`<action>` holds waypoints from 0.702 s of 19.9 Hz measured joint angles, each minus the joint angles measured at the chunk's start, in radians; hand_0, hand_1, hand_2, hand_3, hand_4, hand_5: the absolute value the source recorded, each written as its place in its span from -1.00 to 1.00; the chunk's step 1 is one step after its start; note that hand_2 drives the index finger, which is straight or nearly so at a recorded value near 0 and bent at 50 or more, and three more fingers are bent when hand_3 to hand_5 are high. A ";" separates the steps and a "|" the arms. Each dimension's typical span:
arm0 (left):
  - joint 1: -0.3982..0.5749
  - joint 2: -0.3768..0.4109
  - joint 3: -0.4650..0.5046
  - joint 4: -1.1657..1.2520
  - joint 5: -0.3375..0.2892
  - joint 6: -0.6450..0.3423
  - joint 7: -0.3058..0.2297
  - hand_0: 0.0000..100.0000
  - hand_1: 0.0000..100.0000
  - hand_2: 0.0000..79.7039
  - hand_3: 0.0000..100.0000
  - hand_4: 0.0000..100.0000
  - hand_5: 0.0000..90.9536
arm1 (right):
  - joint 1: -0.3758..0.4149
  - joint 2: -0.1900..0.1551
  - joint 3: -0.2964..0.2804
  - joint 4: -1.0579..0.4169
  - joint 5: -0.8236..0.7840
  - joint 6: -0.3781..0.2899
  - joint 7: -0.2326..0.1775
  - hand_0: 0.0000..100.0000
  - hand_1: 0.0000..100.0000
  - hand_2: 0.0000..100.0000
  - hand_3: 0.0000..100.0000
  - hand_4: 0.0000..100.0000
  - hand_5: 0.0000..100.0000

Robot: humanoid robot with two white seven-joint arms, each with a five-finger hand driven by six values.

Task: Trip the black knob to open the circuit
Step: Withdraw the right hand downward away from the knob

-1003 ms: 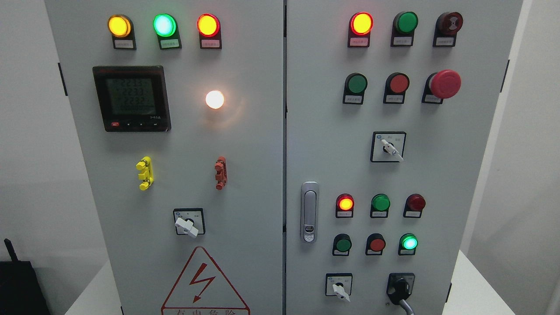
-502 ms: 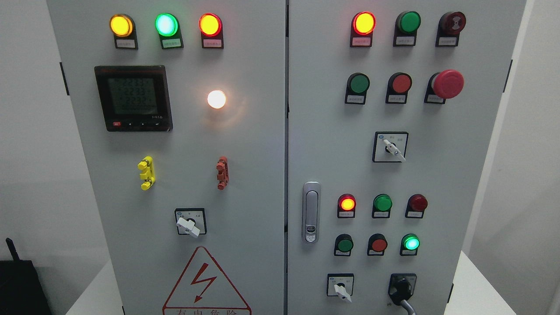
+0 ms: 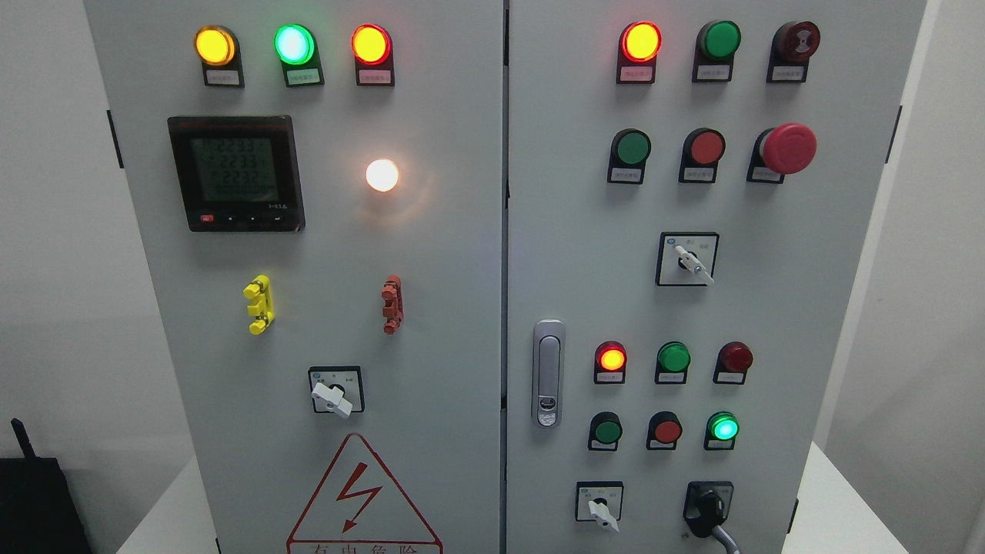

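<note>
Knob (image 3: 708, 509), black, sits low on the right door, untouched.

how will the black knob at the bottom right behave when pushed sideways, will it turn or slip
The black knob sits in a square plate fixed to the grey door, so it probably pivots in place rather than sliding. Its lever-like shape points down-right, which should give fingers an edge to push. It looks like stiff plastic and may resist, then snap over. No hand is in view.

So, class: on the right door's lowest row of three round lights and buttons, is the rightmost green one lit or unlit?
Lit. The green lamp glows bright with a pale centre, unlike the dull green button in the same row.
</note>
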 measured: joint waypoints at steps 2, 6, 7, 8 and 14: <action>0.000 0.000 0.000 0.000 0.000 0.000 0.000 -0.76 -0.22 -1.00 -1.00 -1.00 -1.00 | 0.001 -0.001 -0.001 0.000 0.000 0.000 0.000 -1.00 -1.00 -1.00 1.00 1.00 1.00; 0.000 0.000 0.000 0.000 0.000 0.000 0.000 -0.76 -0.22 -1.00 -1.00 -1.00 -1.00 | 0.001 -0.003 -0.003 0.000 0.000 0.001 0.000 -1.00 -1.00 -1.00 1.00 1.00 1.00; 0.000 0.000 0.000 0.000 0.000 0.000 0.000 -0.76 -0.22 -1.00 -1.00 -1.00 -1.00 | 0.001 -0.004 -0.004 0.001 0.000 0.001 0.000 -1.00 -1.00 -1.00 1.00 1.00 1.00; 0.000 0.000 0.000 0.000 0.000 0.000 0.000 -0.76 -0.22 -1.00 -1.00 -1.00 -1.00 | 0.001 -0.004 -0.004 0.001 0.000 0.002 0.000 -1.00 -1.00 -1.00 1.00 1.00 1.00; 0.000 0.000 0.000 0.000 0.000 0.000 0.000 -0.76 -0.22 -1.00 -1.00 -1.00 -1.00 | 0.000 -0.018 -0.008 0.002 0.000 0.004 0.000 -1.00 -1.00 -1.00 1.00 1.00 1.00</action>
